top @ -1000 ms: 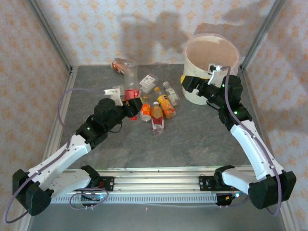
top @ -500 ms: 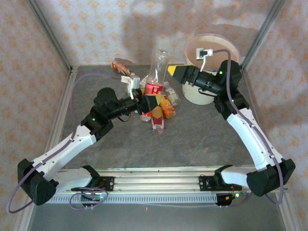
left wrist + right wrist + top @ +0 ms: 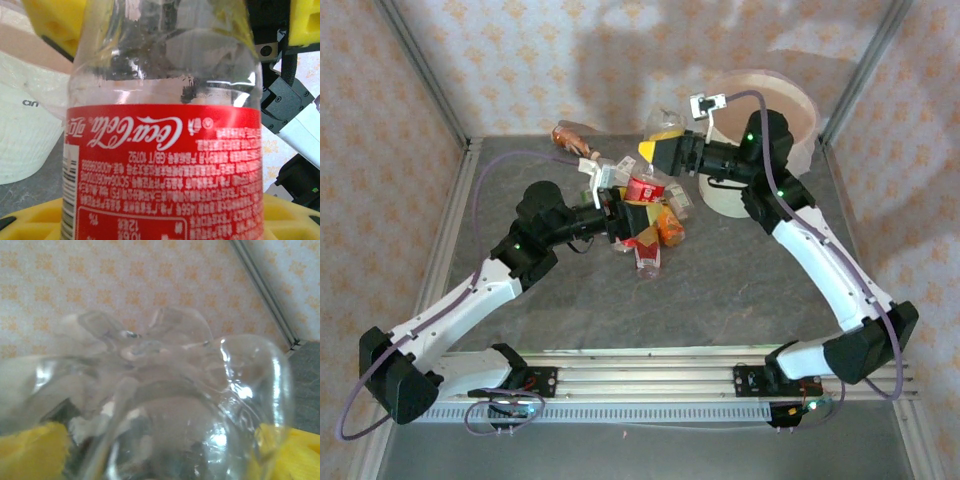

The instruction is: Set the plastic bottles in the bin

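Top external view: left pincer (image 3: 625,205) is clamped on the red-label Coca-Cola bottle (image 3: 648,175). The bottle is held raised above the surface (image 3: 740,290) and angled up toward the right arm. At the bottle's far end sits the right pincer (image 3: 658,140). Right wrist view: the clear lobed base lies between the yellow fingers (image 3: 30,450), one on each side. They do not press the plastic yet but merely straddle it.

Far right of the surface stands the bin (image 3: 728,200), just behind the right arm's wrist. The remaining bottles (image 3: 655,235) lie in a cluster below the raised one. One more, the far bottle (image 3: 570,135), lies near the back wall.

Step judged: hand-over, left to right. Notes for doing it well:
- The right fingers should close squarely across the body, not on the rounded lobes, where thin plastic can slip or buckle.
- The left should let go only once the right grip looks firm.
- The right arm should carry the bottle well over the bin's rim before releasing.
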Robot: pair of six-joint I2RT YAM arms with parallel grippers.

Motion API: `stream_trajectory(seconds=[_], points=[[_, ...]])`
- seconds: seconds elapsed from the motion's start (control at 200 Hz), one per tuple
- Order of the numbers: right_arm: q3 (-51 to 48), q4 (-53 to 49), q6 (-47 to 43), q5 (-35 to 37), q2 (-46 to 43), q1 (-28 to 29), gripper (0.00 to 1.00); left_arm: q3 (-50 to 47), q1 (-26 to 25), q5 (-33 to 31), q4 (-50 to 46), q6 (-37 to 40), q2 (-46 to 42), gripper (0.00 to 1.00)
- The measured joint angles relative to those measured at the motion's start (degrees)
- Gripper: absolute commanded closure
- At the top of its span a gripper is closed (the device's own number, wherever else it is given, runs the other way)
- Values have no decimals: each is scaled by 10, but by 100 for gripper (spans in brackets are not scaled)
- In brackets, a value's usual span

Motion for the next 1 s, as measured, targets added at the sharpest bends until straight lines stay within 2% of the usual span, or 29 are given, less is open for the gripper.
stream_trajectory(seconds=[0.075,0.325,0.46,0.555,0.63,0.666,0.721,1.001], points=[[0,-2,0,-4,2,2,26,0,0,0,0,0,0,63],[1,0,-1,-3,0,2,42,0,0,0,0,0,3,61],[1,0,-3,4,-6,2,47,11,-3,-1,-10,5,9,57],[-4,0,-8,15,-17,2,51,23,-4,0,-22,16,12,47],[-9,-2,-13,25,-28,3,54,27,-7,-1,-28,25,12,16],[-9,-6,-24,34,-32,5,56,28,-9,-7,-33,26,12,8],[-9,-10,-38,51,-39,4,56,28,-9,-21,-47,30,11,1],[14,-109,-137,185,-56,4,59,28,-7,-114,-111,31,-3,0]])
